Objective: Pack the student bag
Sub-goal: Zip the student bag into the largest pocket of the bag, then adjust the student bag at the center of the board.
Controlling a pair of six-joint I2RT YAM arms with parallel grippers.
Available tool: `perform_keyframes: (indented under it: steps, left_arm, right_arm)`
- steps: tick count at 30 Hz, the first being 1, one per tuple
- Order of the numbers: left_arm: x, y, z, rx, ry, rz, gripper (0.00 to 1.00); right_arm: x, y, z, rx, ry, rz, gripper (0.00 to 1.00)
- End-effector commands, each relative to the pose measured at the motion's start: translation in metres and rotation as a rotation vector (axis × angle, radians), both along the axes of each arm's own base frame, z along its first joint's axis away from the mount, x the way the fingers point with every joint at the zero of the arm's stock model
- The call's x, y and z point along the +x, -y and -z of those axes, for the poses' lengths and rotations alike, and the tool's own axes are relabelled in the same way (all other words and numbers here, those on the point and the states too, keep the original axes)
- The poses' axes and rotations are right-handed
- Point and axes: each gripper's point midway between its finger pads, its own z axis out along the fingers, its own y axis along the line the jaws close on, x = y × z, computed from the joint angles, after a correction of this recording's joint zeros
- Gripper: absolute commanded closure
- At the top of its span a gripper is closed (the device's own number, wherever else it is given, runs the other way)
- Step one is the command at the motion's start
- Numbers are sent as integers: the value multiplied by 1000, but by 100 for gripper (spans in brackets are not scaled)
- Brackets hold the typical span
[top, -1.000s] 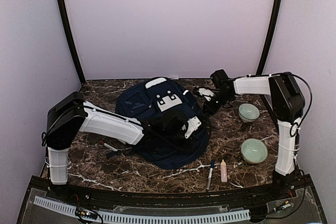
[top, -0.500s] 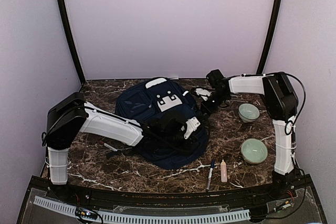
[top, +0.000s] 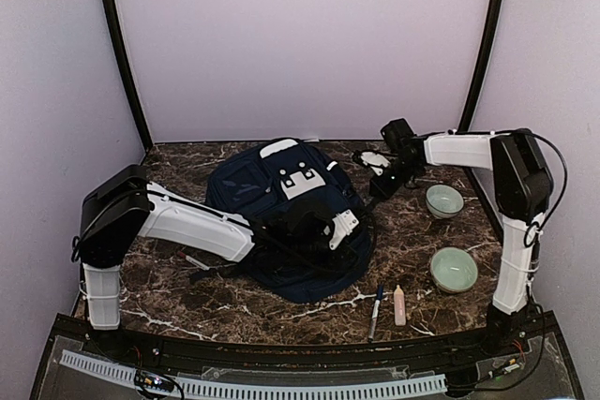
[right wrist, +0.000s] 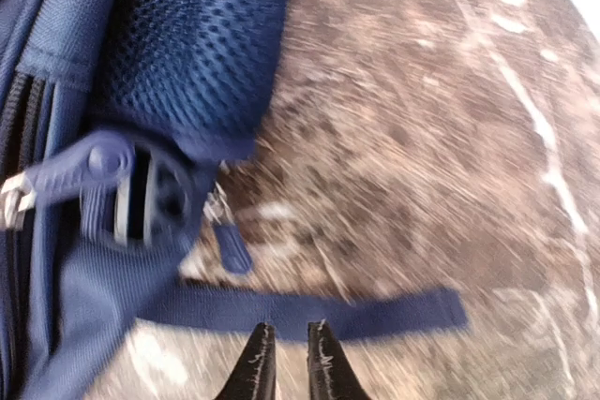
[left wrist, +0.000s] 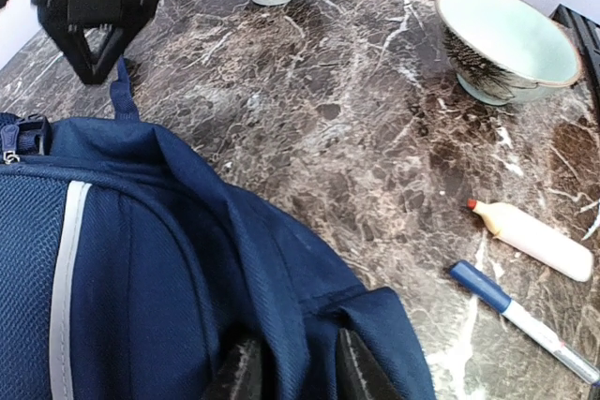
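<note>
**Brace the bag, then go for the zip**

The bag (top: pixel 281 199) lies flat on the worktop (top: pixel 187 297), under the left end effector (left wrist: pixel 300 377) and just ahead and left of the right end effector (right wrist: pixel 289 362). The left one has a ridge of bag fabric standing between its fingers. I cannot tell whether it grips the fabric. The right one is barely parted and holds nothing. A flat strap (right wrist: pixel 375 311) lies across just beyond its tips, and a small zip pull (right wrist: pixel 232 250) sits a little further ahead and to the left.

The step looks like opening the bag. To do it well, the left should clamp the fold firmly so the bag cannot slide. The right should spread wider before advancing and aim at the pull, not the strap. Its view is blurred, so it should move slowly.

Compared with a second ago, the right end effector has backed slightly away from the bag's edge and its arm has swung outward. The left arm has hardly moved.
</note>
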Motion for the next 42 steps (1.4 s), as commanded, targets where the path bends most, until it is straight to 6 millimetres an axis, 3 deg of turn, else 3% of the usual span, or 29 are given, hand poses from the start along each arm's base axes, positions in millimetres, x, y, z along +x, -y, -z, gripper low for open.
perform_keyframes:
  steps: [1,4,11,15,17,20,29,35,42]
  left_arm:
    - [-9,-7,-33,-40,10,2,69]
    - [-8,-9,-45,-54,23,-10,62]
    - [-14,-30,-78,-79,29,-38,52]
    - [-7,-62,-92,-54,69,-130,40]
    - [0,-80,-93,-17,78,-200,38]
    - [8,-107,-91,31,73,-284,38]
    - [22,-191,-61,72,-42,-536,37]
    - [19,-225,-34,102,-101,-628,35]
    - [10,-261,-6,161,-192,-771,35]
  right_arm:
    - [-6,21,-34,-20,68,38,84]
    - [-21,24,-49,7,72,32,81]
    - [-71,8,-88,152,26,-117,76]
    - [-94,-3,-117,236,26,-207,74]
    - [-105,-8,-138,287,53,-243,71]
    - [-117,-17,-148,318,57,-282,69]
    - [-140,-58,-126,255,28,-396,67]
    - [-141,-82,-89,141,35,-431,67]
    - [-159,-97,-55,120,-32,-481,67]
